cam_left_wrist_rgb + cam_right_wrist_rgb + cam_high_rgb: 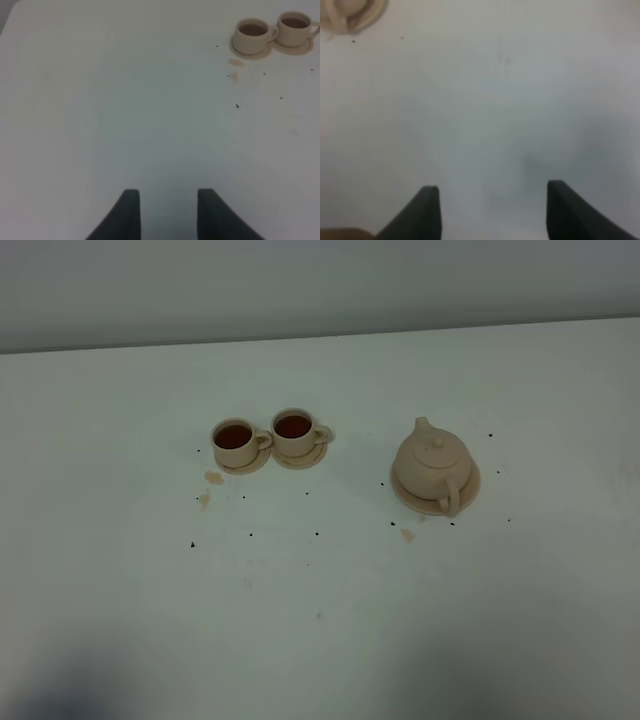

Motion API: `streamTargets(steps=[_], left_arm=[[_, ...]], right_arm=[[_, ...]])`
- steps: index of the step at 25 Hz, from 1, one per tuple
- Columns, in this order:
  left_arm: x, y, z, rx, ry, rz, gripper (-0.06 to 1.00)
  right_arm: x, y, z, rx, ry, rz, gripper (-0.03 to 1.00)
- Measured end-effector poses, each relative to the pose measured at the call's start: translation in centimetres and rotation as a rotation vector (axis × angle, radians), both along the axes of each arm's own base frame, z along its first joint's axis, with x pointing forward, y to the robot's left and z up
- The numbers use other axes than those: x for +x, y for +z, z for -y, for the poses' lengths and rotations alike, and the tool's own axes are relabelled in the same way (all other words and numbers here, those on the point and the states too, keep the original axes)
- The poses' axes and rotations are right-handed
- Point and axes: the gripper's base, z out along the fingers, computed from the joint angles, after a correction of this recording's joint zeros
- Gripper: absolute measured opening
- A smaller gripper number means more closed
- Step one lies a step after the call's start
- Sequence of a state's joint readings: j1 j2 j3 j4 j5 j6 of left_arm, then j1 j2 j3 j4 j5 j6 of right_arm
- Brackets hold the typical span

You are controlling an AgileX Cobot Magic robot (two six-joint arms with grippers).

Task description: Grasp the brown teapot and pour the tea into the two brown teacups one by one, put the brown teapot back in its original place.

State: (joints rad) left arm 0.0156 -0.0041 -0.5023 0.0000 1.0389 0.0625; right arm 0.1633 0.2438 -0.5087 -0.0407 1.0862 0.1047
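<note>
Brown teapot (pixel 432 462) on saucer plate (pixel 469 487): ceramic, rigid, breakable, likely slippery; take by loop handle. Left pincer (pixel 167 212) and right pincer (pixel 492 212) spread, empty.

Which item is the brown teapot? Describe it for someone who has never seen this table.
On the white table, look right of the two brown teacups. The brown teapot sits there on a flat round plate. It is the largest, roundest piece, with a knobbed lid and no tea showing.

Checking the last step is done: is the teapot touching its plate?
Touching. The exterior high view shows the teapot resting on the plate, whose rim shows around its base with no gap.
</note>
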Motion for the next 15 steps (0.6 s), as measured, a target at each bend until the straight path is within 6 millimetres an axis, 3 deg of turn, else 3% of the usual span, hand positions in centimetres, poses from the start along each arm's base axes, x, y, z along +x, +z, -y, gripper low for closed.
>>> streamTargets(steps=[9, 15], left_arm=[[0.0, 0.0, 0.0, 0.001, 0.0, 0.0, 0.33], [0.0, 0.0, 0.0, 0.001, 0.0, 0.0, 0.33]], right_arm=[[-3.7, 0.3, 0.5, 0.018, -0.168, 0.236, 0.49], [-3.9, 0.2, 0.5, 0.016, -0.184, 0.243, 0.49]])
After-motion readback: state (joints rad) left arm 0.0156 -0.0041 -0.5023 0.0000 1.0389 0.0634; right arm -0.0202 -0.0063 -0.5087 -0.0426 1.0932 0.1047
